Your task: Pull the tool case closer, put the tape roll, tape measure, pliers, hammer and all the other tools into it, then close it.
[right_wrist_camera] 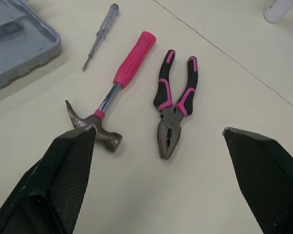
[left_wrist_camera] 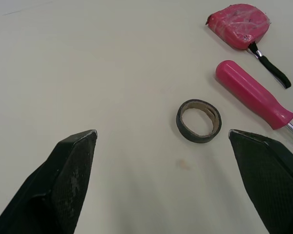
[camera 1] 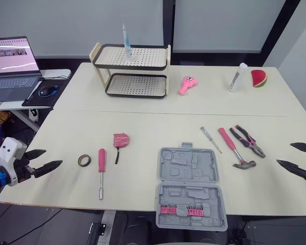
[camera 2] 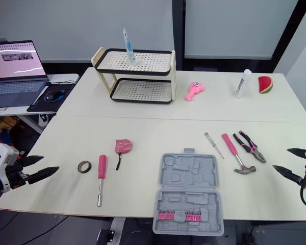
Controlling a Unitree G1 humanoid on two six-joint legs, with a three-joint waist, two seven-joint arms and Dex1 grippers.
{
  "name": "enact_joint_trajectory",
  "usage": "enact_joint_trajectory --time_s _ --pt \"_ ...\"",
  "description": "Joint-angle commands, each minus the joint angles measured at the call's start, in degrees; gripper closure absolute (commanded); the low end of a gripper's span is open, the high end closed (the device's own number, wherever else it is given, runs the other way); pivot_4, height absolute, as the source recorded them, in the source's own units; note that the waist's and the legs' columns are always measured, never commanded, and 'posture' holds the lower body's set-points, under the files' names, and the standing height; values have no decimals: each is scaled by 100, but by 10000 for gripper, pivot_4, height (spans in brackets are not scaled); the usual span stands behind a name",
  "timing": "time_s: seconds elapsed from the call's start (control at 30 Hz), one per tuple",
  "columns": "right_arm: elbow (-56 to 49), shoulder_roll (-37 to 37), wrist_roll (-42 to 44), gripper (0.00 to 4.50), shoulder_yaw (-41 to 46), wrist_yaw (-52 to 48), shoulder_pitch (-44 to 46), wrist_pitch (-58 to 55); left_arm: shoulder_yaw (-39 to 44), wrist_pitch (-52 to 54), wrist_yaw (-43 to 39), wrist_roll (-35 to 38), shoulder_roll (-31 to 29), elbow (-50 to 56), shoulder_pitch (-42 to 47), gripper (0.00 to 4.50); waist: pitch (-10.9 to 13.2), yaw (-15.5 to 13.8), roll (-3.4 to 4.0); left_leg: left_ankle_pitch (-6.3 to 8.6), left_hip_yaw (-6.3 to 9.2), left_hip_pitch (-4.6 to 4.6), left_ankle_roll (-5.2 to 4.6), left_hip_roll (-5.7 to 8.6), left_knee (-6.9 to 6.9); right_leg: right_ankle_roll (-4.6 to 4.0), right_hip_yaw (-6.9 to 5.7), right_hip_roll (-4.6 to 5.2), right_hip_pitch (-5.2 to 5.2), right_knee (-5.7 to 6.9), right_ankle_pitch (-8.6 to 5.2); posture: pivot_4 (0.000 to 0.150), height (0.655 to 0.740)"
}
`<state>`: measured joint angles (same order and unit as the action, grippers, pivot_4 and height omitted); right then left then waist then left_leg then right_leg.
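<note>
Start of the job by the look of it: no loose tool packed yet, just a pink row of bits [camera 1: 182, 210] in the near half of the tool case [camera 1: 189, 166]. Case open and flat at the near edge of the bench [camera 1: 143, 122], about mid-width, hinge line running left to right, lid half on the far side.

Over the bench's left edge, the left pincer [camera 1: 53, 157], fingers spread wide, holding nothing. Over the right side, the right pincer [camera 1: 284, 153], likewise spread and empty. Case between the two and well apart from both, somewhat nearer the right one judging by the head views.

Left side: tape roll [left_wrist_camera: 199, 138] lying flat, nearest the left pincer and straight ahead of its fingers. Just beyond it the pink screwdriver [camera 1: 101, 173], long axis near-to-far, handle at the far end. Tape measure [camera 1: 121, 140] farther on toward the case, strap trailing toward the near edge.

Right side: pliers [camera 1: 249, 141] nearest the right pincer, hammer [camera 1: 234, 149] just beside them, thin tester screwdriver [camera 1: 211, 139] next, toward the case. All three roughly parallel and slanted, handles far-left, working ends near-right.

Likely call: a pull on the case means a long sideways reach inward for either arm, shorter for the right. Little room left to pull, with the case already at the near edge. After that, tape roll for the left arm, pliers for the right. Risk: flat ring and flat pliers, low profile, easy to skid on the smooth top.
</note>
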<state>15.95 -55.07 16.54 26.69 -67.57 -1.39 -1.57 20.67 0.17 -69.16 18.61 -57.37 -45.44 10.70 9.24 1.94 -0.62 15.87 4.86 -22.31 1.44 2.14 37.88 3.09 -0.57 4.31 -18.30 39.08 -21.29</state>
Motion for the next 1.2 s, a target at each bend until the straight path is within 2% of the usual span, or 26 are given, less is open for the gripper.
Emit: enact_joint_trajectory --time_s 0.03,0.17,0.3,0.47,0.6,0.67,0.77,0.87,1.07,1.2 --pt "-774 130 189 334 -351 157 333 -218 270 -191 203 -11 -159 67 -194 0 0 22 1 0 0 0 0 0 0 0 0 0 0 0 0 1500 7400" --pt "-1825 473 446 334 -1109 342 961 -901 571 -88 333 162 -91 526 -820 0 0 94 1 0 -2 0 1 -11 -1 -1 5 -1 -2 1 0 1500 7400" --pt "-3596 1457 1070 334 -2688 473 2092 -1996 1153 358 608 370 235 1877 -2318 0 3 195 7 4 8 -3 8 -41 -6 -15 15 -7 -14 -3 9 1500 7400" --pt "-4165 2013 1214 334 -3340 683 2593 -2319 1471 675 909 448 553 2942 -3186 0 -10 -56 -17 15 47 -49 31 -49 7 -16 -2 -16 -78 -6 9 1500 7400" --pt "-4108 2190 1135 334 -3506 780 2738 -2285 1531 727 1051 381 669 3569 -3515 0 -16 -171 -31 14 58 -52 31 -36 13 -19 1 -9 -77 -8 11 1500 7400" --pt "-4048 2156 1038 334 -3571 740 2700 -2197 1486 676 1005 370 637 3839 -3517 0 -16 -179 -30 14 60 -50 32 -36 11 -24 0 -10 -76 -7 13 1500 7400" --pt "-3927 2076 815 0 -3686 703 2615 -2010 1269 578 841 271 468 4037 -3305 5484 -17 -151 -30 14 58 -47 32 -39 10 -25 2 -15 -77 -6 14 1500 7400" --pt "-3832 2086 658 0 -3758 755 2548 -1884 815 384 806 -84 283 3804 -2849 14635 -15 -129 -26 13 55 -46 33 -41 9 -26 0 -21 -78 -3 14 1500 7400" --pt "-3926 2136 572 0 -3772 908 2467 -1937 -225 11 896 -760 255 2924 -1543 14635 -13 -33 -24 12 41 -49 33 -43 7 -25 -8 -33 -67 13 14 1500 7400" --pt "-4049 2110 506 0 -3762 1008 2375 -1958 -692 -154 968 -1033 328 2429 -980 14635 -13 -9 -24 10 32 -49 37 -44 7 -25 -8 -36 -81 43 14 1500 7400"
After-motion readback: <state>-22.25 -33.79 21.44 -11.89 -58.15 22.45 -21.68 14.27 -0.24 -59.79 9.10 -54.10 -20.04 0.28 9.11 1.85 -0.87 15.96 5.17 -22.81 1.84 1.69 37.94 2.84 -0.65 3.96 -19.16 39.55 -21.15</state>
